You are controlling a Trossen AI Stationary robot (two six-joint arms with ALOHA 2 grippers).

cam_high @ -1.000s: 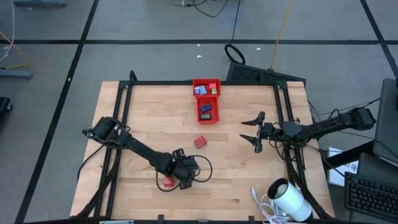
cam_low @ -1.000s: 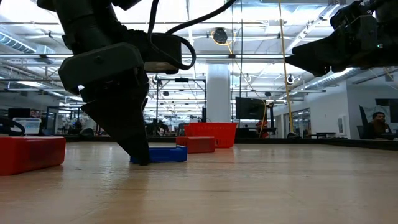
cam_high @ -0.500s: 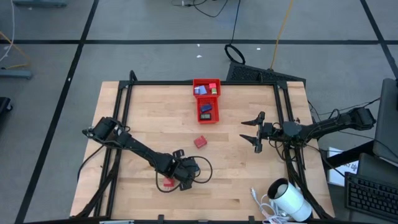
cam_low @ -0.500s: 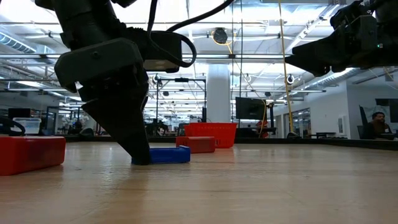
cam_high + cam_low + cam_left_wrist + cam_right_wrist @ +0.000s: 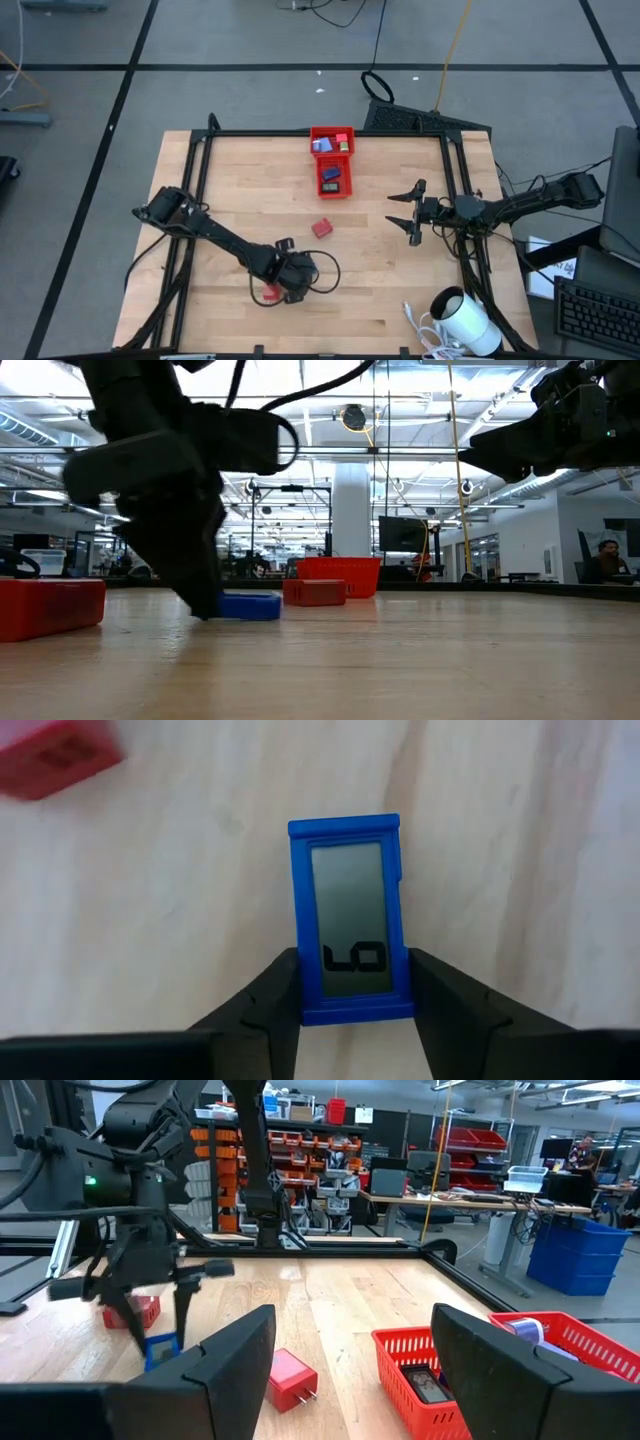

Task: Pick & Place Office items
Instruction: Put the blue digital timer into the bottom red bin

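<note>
A small blue piece with a grey display [image 5: 350, 915] lies flat on the wooden table, display up. My left gripper [image 5: 286, 283] stands over it near the table's front and is shut on it. In the low view the piece [image 5: 248, 605] shows at the foot of my left gripper [image 5: 205, 608]. A red piece [image 5: 270, 293] lies just left of that gripper. Another red piece [image 5: 321, 228] lies at mid-table. My right gripper [image 5: 410, 212] hangs open and level above the table's right part, with nothing between its fingers [image 5: 240, 1360]. My left gripper pinches the blue piece between its two fingers [image 5: 275, 995], which sit on the piece's two long sides [image 5: 303, 982] near one short end. The fingers come steeply from above. The piece runs on away from them and lies flat on the wood.
A red two-compartment tray [image 5: 345, 190] with several small pieces stands at the far middle edge. A big white cylinder with a cable [image 5: 465, 322] lies at the near right corner. A black frame [image 5: 200, 160] borders the table. Bare wood stretches between the two arms.
My left gripper has gone a little toward the table's left edge, and the blue piece has slid along the table with it. My right gripper has kept still.
</note>
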